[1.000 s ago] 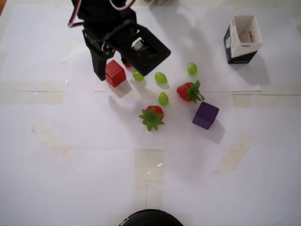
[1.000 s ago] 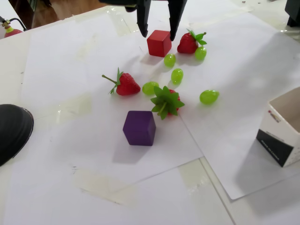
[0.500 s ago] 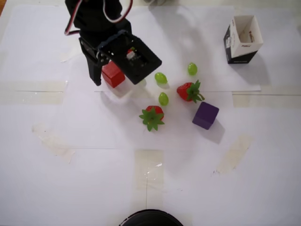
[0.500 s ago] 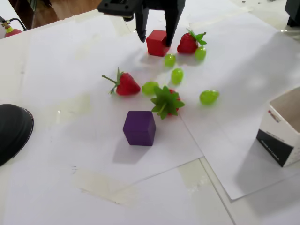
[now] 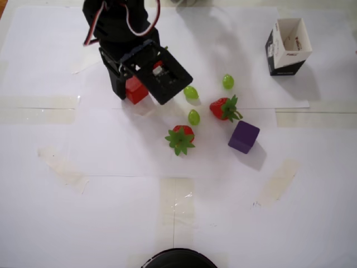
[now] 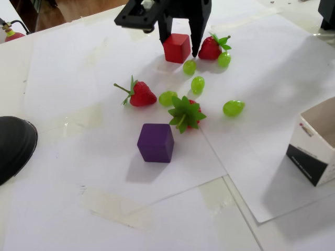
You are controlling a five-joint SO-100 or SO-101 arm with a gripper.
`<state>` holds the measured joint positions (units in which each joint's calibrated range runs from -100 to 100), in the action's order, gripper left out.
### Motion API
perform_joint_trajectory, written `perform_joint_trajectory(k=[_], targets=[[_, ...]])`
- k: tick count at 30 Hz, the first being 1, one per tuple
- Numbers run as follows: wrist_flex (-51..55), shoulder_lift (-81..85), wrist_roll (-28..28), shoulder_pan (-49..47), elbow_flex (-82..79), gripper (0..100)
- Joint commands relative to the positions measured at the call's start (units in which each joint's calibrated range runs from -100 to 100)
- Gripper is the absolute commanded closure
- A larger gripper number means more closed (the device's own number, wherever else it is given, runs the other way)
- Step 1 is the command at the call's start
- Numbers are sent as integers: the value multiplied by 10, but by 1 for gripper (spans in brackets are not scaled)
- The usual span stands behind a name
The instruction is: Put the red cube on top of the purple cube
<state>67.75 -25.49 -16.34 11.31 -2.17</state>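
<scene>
Closing in for the pick is the step in hand, as I judge it — nothing is lifted yet. In the fixed view, going near to far: the purple cube (image 6: pixel 155 142) sits nearest on the white worktop (image 6: pixel 68 172), a strawberry (image 6: pixel 184 113) and green grapes (image 6: pixel 197 84) lie beyond it, and the red cube (image 6: pixel 176 47) rests farthest, at about 12 o'clock from the purple one. The gripper (image 6: pixel 180 47) straddles the red cube, jaws spread — one finger just at each flank, whether touching I cannot tell. Next comes squeezing shut, lifting, then carrying toward 6 o'clock in this view, clear of the fruit between.
</scene>
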Motion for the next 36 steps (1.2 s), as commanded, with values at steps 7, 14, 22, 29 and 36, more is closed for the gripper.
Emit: perform_joint_trajectory(k=[7, 14, 22, 29, 36], targets=[[1, 8, -3, 6, 4, 91], [0, 10, -11, 1, 6, 92], [36, 29, -21, -2, 56, 95], [111, 46, -23, -1, 155, 95], [173, 38, -20, -17, 249, 95]])
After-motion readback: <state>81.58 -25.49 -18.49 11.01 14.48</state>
